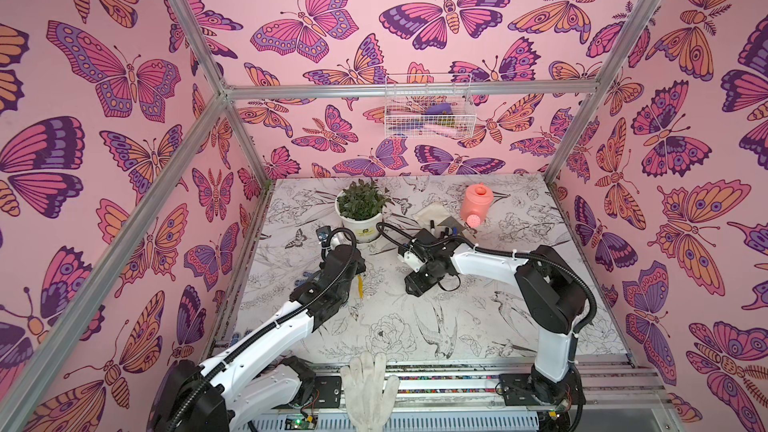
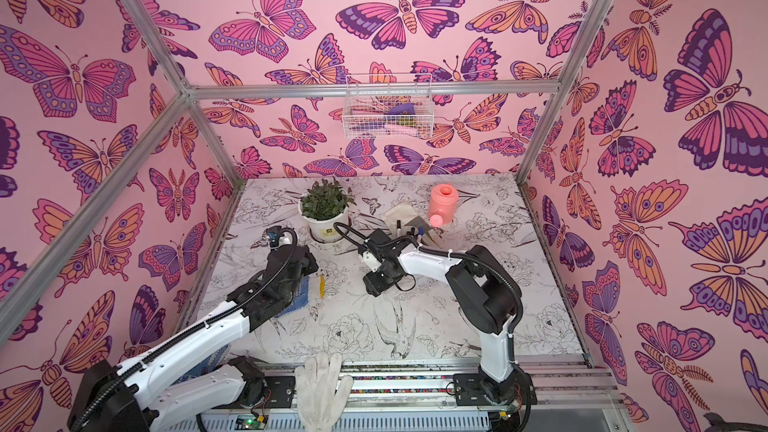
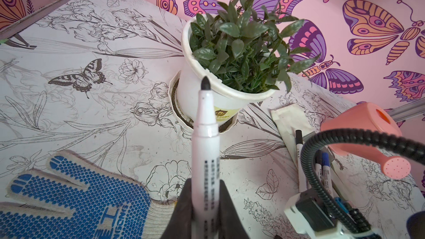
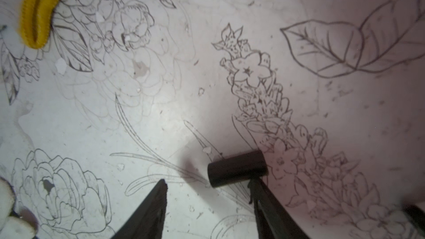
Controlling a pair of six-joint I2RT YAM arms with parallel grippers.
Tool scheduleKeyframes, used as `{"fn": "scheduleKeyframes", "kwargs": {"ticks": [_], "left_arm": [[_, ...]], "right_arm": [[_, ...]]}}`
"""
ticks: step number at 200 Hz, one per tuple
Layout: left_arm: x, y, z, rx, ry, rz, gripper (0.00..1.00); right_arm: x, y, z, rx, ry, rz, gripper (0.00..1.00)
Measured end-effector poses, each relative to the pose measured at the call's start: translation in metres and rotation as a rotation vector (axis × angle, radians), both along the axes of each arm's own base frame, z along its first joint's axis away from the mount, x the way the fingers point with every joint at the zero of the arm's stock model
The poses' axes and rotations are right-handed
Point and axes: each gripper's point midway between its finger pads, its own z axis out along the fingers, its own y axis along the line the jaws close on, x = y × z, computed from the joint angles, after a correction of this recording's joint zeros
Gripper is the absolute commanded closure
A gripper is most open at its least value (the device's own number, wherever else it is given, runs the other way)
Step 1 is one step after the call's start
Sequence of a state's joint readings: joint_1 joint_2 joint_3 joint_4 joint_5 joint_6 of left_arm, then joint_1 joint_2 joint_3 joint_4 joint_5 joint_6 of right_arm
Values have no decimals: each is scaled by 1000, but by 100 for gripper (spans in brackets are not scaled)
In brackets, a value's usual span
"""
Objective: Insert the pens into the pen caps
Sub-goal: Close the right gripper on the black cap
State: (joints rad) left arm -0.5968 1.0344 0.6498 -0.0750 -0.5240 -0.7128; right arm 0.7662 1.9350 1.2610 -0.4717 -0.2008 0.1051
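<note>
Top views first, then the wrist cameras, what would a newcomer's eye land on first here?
The pink butterfly walls all around the table dominate, with a potted plant and a pink watering can at its far end. Closer in, the left fingers grip an uncapped pen pointing toward the plant, while a black cap lies on the table by the open right fingers.
</note>
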Motion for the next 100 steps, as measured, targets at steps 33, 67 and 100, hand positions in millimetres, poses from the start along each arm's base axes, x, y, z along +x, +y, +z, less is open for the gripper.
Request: {"fn": "scheduleKeyframes", "kwargs": {"ticks": [33, 67, 100], "left_arm": [[-1, 1, 2, 3, -5, -1, 100], [-1, 2, 0, 13, -4, 1, 100], [-1, 2, -1, 16, -2, 1, 100]], "right_arm": [[8, 7, 0, -3, -1, 0, 44], [18, 12, -1, -20, -11, -7, 49], [25, 14, -2, -52, -26, -12, 52]]}}
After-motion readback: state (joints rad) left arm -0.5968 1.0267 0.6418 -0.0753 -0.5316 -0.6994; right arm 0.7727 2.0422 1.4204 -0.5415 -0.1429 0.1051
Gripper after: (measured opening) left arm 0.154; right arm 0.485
